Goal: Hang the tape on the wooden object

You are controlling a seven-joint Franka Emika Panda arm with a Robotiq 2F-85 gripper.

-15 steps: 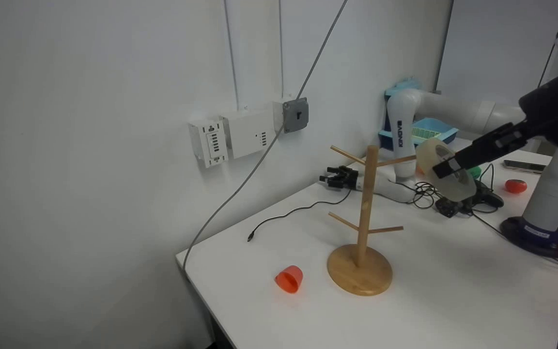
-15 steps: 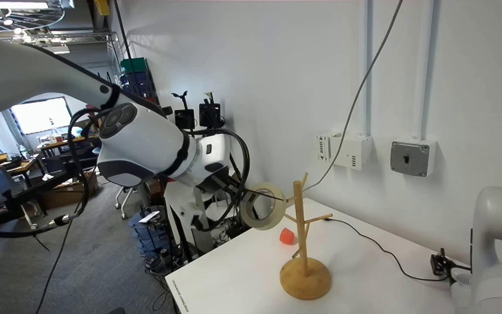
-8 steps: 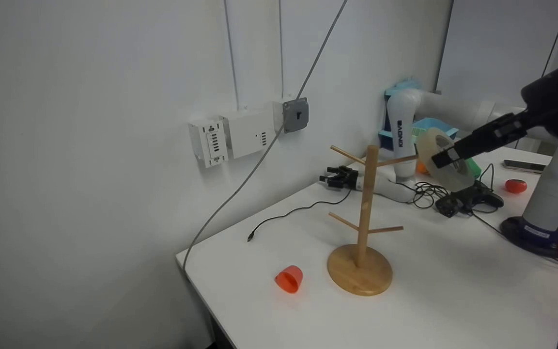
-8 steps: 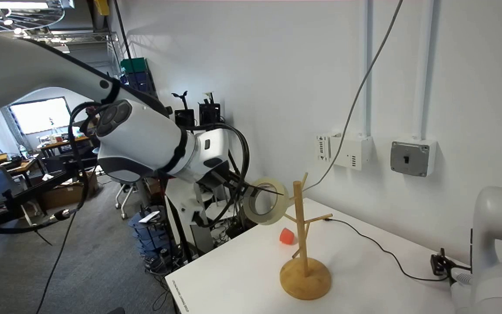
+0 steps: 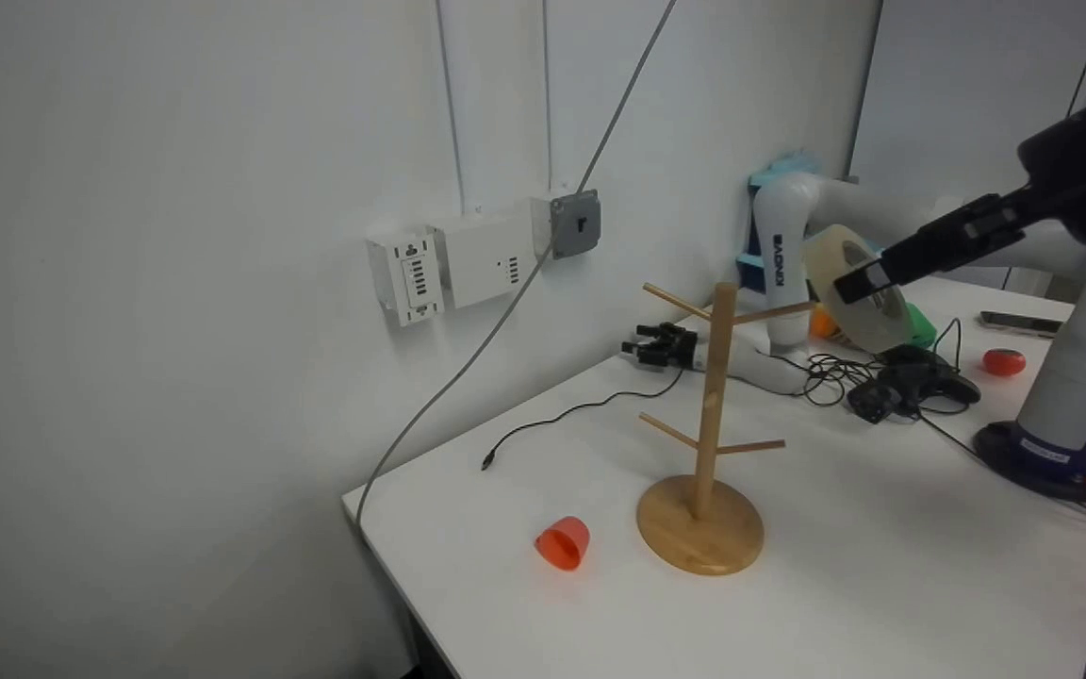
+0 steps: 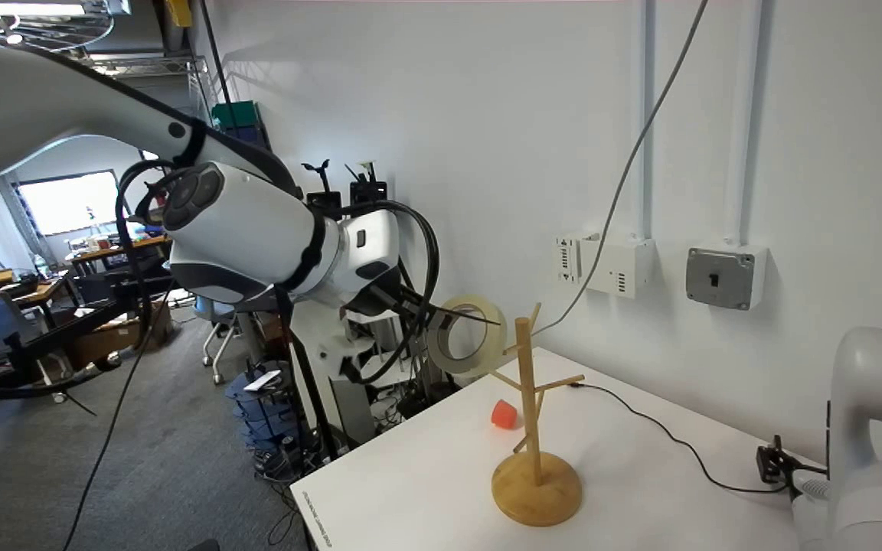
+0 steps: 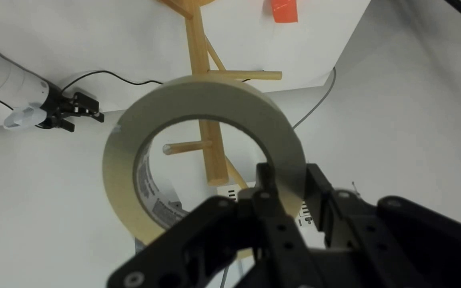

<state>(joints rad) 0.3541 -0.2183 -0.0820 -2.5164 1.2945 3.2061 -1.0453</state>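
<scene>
The gripper (image 7: 289, 178) is clamping the tape (image 7: 210, 98) by its ring wall, one finger sitting inside the hole, the other pressing from outside, most of the ring reaching off to one side. In an exterior view, tape is tilting in the air near an upper peg (image 5: 774, 313) of the stand (image 5: 711, 405); contact unclear. Wrist view: post's top showing through the hole.

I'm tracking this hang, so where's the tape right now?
The tape is held in the gripper, right of the stand in an exterior view, near the tip of an upper peg.
</scene>
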